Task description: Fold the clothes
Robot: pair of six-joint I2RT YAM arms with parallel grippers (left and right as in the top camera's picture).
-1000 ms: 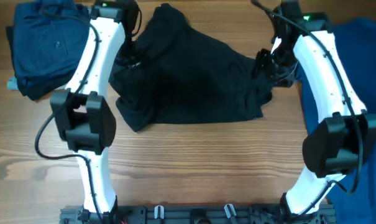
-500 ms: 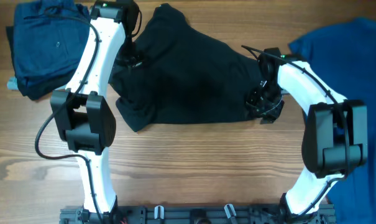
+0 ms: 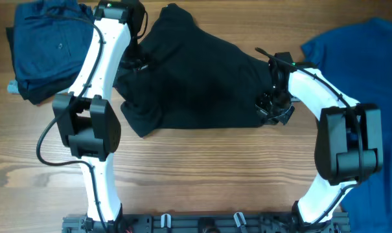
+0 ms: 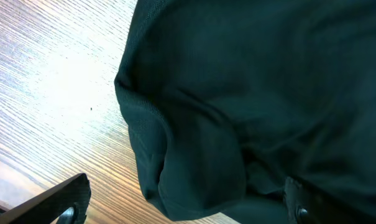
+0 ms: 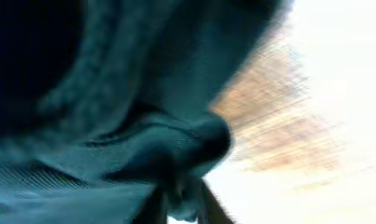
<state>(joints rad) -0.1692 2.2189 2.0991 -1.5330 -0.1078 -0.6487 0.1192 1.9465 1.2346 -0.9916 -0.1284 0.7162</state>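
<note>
At table centre, the black shirt [image 3: 196,84] lies crumpled and unfolded, its body spread between the two arms, one lobe reaching toward the far edge. The table [image 3: 202,175] is bare wood on the near side of it.

Left gripper [image 3: 138,63]: positioned at the shirt's upper left edge. The wrist view shows its fingers [image 4: 57,202] standing wide apart, with a rolled hem fold lying in the gap between them. Nothing is clamped. Judgement: the spread is set to take that thick fold whole, and the placement at the edge suits a corner grasp.

Right gripper [image 3: 273,110]: down at the shirt's lower right corner, arm bent low over the cloth. The wrist view is badly blurred. A bunch of cloth sits right at the fingertips, and the jaws are closing on it.

Other garments: the blue shirt [image 3: 364,52] lies at the right edge, partly under the right arm and apart from the black one. The denim pile [image 3: 46,45] sits at the far left corner, loosely stacked. Judgement: both are parked to the sides to leave the centre as the working area.

Progress: early. No fold is made in the black shirt. It likely needs flattening first, which would call for opposite edges to be held and drawn apart. Risk: a one-sided grip would drag the cloth, not spread it.
</note>
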